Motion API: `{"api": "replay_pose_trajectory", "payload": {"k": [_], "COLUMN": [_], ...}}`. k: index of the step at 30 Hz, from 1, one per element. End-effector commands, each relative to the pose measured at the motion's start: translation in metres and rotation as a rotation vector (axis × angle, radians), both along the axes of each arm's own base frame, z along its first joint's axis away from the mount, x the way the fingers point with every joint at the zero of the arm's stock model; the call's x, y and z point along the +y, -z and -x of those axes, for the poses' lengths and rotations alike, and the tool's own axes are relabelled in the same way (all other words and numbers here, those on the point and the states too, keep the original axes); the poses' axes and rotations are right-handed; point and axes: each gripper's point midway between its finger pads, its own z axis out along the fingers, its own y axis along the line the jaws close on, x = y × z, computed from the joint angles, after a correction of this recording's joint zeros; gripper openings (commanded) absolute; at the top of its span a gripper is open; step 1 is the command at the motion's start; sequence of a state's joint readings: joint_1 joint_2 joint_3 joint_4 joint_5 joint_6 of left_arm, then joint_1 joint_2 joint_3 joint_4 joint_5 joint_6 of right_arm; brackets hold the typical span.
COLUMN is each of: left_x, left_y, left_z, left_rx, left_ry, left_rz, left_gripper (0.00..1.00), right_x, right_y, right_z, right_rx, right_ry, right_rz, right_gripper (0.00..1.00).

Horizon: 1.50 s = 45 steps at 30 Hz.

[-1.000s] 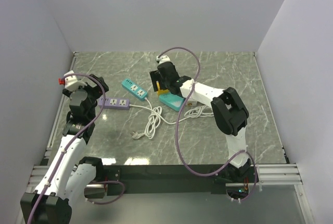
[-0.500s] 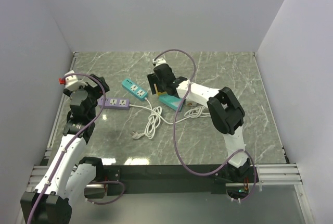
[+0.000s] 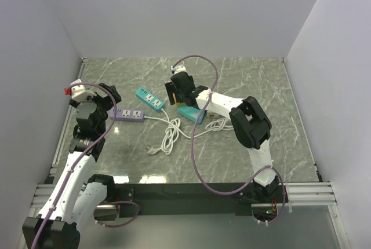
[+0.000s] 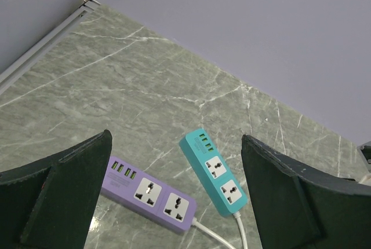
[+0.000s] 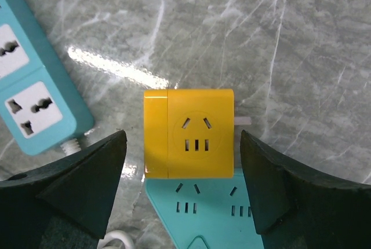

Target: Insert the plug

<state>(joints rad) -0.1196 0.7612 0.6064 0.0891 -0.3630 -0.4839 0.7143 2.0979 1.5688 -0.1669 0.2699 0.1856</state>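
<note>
Right tool: fingers apart, straddling the yellow plug cube with a gap on each side; nothing gripped. The cube lies against the teal socket block, on the side away from the wrist. Left tool: fully apart, empty, above the worktop.

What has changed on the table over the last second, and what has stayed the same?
The right arm swung slightly left; its fingers stand open either side of the yellow adapter, not touching it. Nothing was gripped or released. The left arm, purple strip, teal strip and white plug stayed put.
</note>
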Motion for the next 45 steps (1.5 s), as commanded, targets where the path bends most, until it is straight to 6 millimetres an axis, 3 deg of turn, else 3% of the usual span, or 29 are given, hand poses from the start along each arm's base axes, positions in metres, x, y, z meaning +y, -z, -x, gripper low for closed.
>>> {"api": "replay_pose_trajectory", "payload": {"k": [1,6,10,12,28,31,34,37,39,40,41,43,44,45], "left_x": [-0.004,-0.003,-0.003,-0.003,-0.003,-0.003,-0.005,-0.016,-0.024,-0.03,-0.041,-0.056,-0.073,-0.082], "left_y": [-0.026,-0.026,-0.026,-0.027,-0.03,-0.03,-0.031,-0.033,-0.037,-0.041,-0.045,-0.05,-0.053,-0.057], "left_z": [-0.001,-0.001,0.0,0.001,0.006,0.006,0.005,0.004,0.004,0.005,0.007,0.01,0.015,0.018], "left_rx": [-0.062,-0.06,-0.063,-0.066,-0.08,-0.082,-0.087,-0.1,-0.134,-0.152,-0.177,-0.206,-0.225,-0.247], "left_ry": [0.021,0.016,0.016,0.015,0.02,0.02,0.032,0.099,0.146,0.182,0.249,0.336,0.439,0.493], "left_rz": [0.008,0.006,0.005,0.005,0.007,0.005,-0.001,-0.018,-0.028,-0.041,-0.051,-0.073,-0.085,-0.101], "left_gripper": [0.99,0.99,0.99,0.99,0.99,0.99,0.99,0.99,0.99,0.99,0.99,0.99,1.0,0.99], "right_x": [0.0,0.005,0.01,0.01,0.009,0.009,0.009,0.009,0.01,0.011,0.01,0.006,0.003,0.003], "right_y": [-0.023,-0.011,-0.01,-0.012,0.017,0.009,-0.007,-0.039,-0.08,-0.082,-0.113,-0.122,-0.144,-0.152], "right_z": [-0.001,-0.003,0.001,0.001,0.001,0.0,0.002,0.007,0.013,0.024,0.031,0.048,0.06,0.067], "right_rx": [-0.049,-0.019,-0.008,-0.006,0.064,0.042,0.019,-0.009,-0.048,-0.005,-0.04,-0.005,-0.007,-0.011], "right_ry": [0.011,0.005,-0.027,-0.033,-0.03,-0.025,-0.033,-0.074,-0.128,-0.2,-0.249,-0.335,-0.409,-0.457], "right_rz": [-0.028,-0.016,-0.032,-0.031,0.014,-0.001,-0.019,-0.067,-0.159,-0.224,-0.296,-0.38,-0.449,-0.492], "right_gripper": [0.85,0.85,0.7,0.68,0.73,0.58,0.46,0.39,0.35,0.34,0.32,0.29,0.27,0.25]}}
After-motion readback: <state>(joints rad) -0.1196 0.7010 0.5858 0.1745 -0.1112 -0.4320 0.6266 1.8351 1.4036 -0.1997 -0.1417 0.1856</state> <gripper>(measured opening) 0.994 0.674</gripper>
